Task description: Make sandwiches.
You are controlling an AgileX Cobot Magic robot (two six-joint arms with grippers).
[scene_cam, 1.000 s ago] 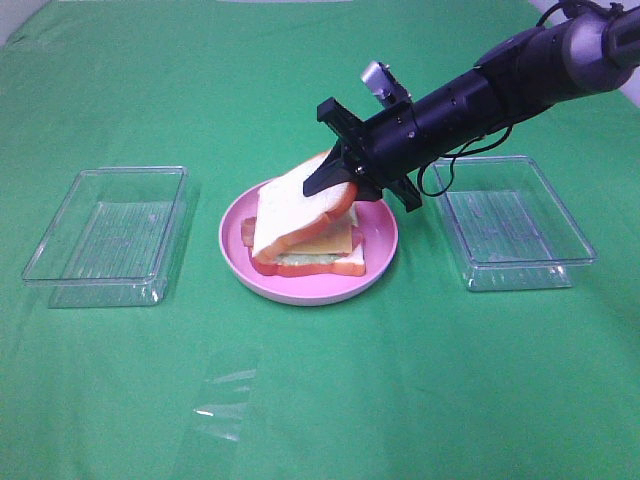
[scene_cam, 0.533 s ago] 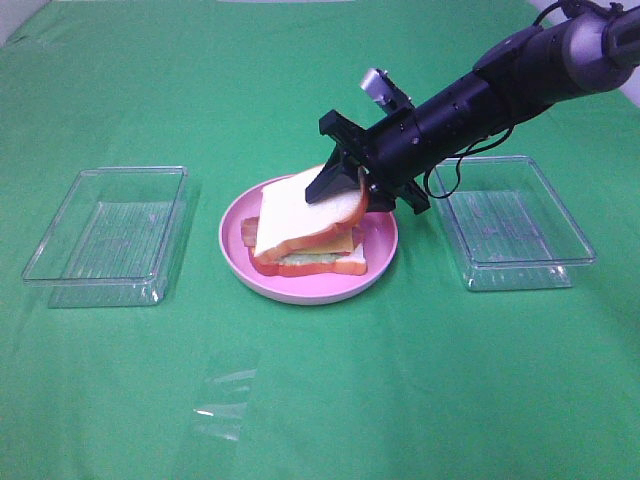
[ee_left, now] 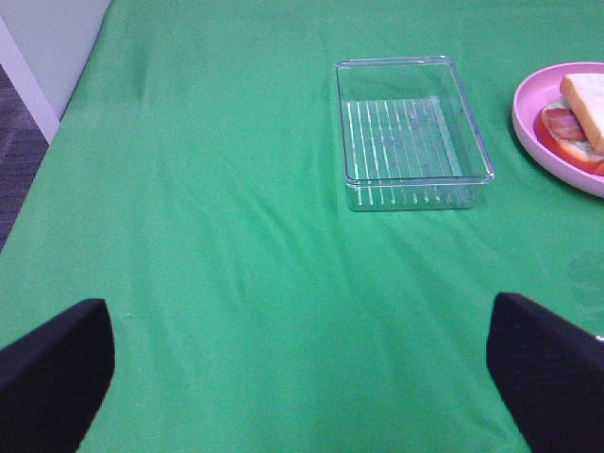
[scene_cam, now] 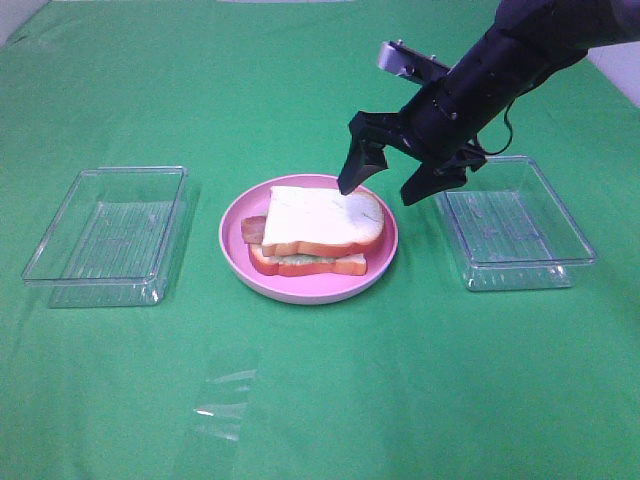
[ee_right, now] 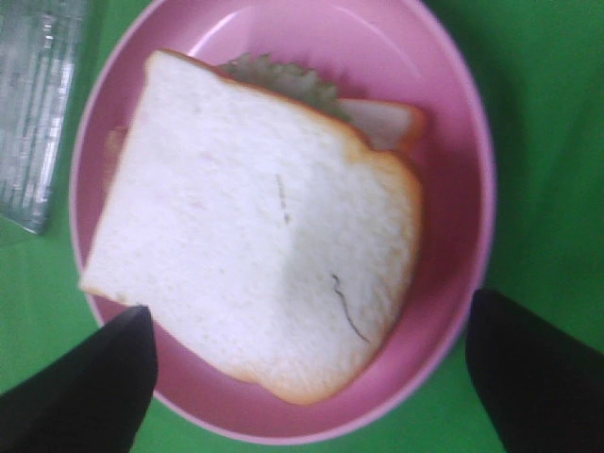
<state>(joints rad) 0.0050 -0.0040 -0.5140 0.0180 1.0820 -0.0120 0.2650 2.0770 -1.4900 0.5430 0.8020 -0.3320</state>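
where the round pink plate (scene_cam: 235, 262) rests on the green cloth (scene_cam: 320, 400) between two clear trays, the sandwich (scene_cam: 318, 232) lies stacked on it, top bread slice (ee_right: 255, 255) uppermost, with lettuce (ee_right: 278, 75) and a bacon strip (scene_cam: 252, 229) showing at the edges. the right gripper (scene_cam: 388, 187) hangs just above the plate's far rim, fingers spread wide and touching nothing. the left tray (scene_cam: 108, 235) and the right tray (scene_cam: 512, 222) flank the plate. in the left wrist view the left gripper (ee_left: 302, 359) has its fingertips (ee_left: 57, 363) spread far apart over bare cloth, near the left tray.
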